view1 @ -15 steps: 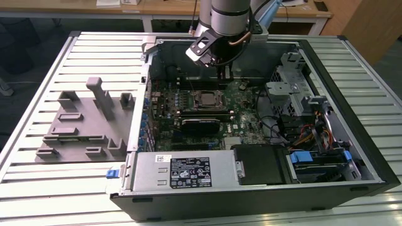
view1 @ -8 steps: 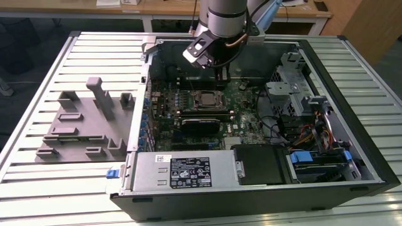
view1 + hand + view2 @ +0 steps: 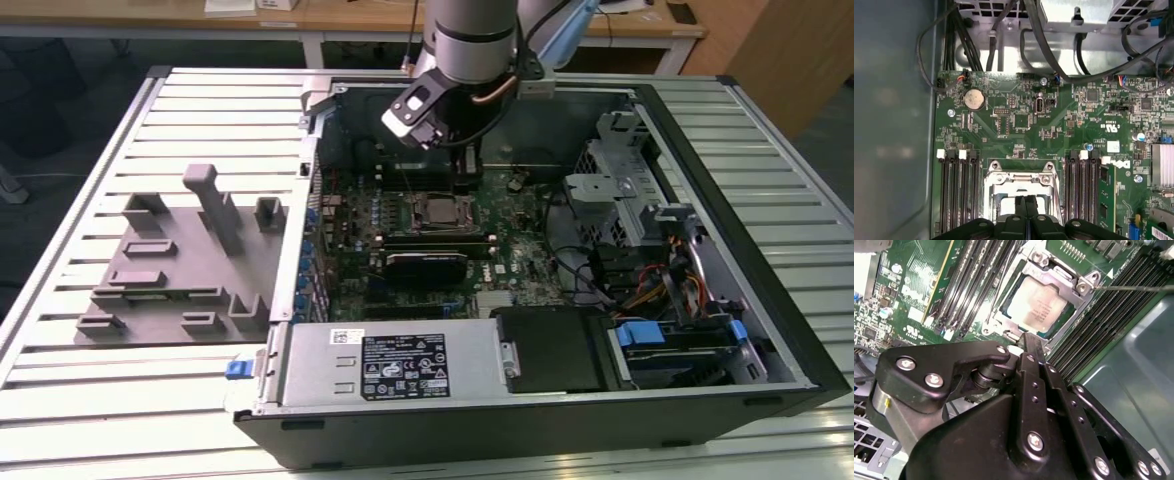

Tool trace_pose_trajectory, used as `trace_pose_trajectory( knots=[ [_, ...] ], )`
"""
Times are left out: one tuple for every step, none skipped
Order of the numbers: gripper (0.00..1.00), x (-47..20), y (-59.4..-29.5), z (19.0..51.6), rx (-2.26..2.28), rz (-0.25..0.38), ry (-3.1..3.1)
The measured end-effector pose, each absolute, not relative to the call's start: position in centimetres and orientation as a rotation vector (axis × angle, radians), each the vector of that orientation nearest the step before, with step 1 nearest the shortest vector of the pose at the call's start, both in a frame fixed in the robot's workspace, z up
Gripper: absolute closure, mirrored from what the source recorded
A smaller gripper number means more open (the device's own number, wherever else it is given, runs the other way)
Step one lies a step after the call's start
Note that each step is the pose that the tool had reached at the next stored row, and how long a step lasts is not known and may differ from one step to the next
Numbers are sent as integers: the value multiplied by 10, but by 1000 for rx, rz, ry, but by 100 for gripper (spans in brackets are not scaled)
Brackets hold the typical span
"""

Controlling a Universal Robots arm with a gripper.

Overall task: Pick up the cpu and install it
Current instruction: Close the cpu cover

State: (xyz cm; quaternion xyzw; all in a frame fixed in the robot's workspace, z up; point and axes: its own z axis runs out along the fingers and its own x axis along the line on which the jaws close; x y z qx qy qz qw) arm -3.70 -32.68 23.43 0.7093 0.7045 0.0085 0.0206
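While cpu sits in socket at centre of exterior view, pincer hangs just beside, narrow, holding nothing.

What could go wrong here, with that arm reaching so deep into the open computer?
1. The gripper, fingers together and holding nothing, hangs right beside the cpu lying in its socket. A slip downward could scrape the chip or the metal frame around it.
2. Memory slots flank the socket on both sides, so a sideways drift might strike them.
3. I cannot tell whether the cpu sits flat. If it is tilted, pressing on it could cause damage.
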Motion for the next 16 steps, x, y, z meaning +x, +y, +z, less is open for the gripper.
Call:
trace_pose_trajectory(
  knots=[
    [89,-38,-327,234,2200,26,2185],
    [89,-39,-327,234,2200,26,2185],
    [89,-40,-327,233,2200,26,2184],
    [89,-40,-327,233,2200,27,2184],
    [89,-41,-327,232,2200,27,2184],
    [89,-42,-327,232,2200,26,2184],
    [89,-43,-327,232,2200,27,2184],
    [89,-45,-327,231,2200,26,2184],
    [89,-46,-327,231,2201,26,2184],
    [89,-48,-327,230,2201,26,2183],
    [89,-49,-327,230,2202,27,2183],
    [89,-50,-327,230,2202,27,2182],
    [89,-51,-327,230,2202,26,2182],
    [89,-51,-327,230,2202,26,2182],
    [89,-51,-327,230,2202,26,2183],
    [89,-51,-327,230,2202,26,2183]
  ],
)
